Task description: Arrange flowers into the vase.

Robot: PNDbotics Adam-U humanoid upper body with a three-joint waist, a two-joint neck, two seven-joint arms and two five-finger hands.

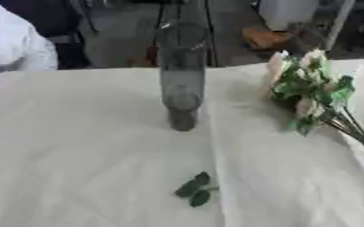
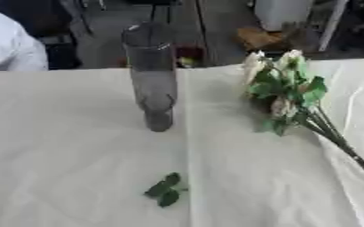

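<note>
Flowers not yet in vase; no robot hand in view, state unknowable.

Tabletop, upright empty vase toward far edge, bouquet lying near right edge, loose leaf sprig near front; best grasped by stems, lowered stem-first.

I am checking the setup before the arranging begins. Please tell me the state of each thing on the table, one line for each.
vase: upright, clear, no flowers inside.
bouquet: outside the vase at the right, blooms toward the far edge, stems running off to the lower right.
leaf sprig: lying loose on the cloth, apart from the bouquet.
tablecloth: spread over the table, a crease down the middle.
</note>
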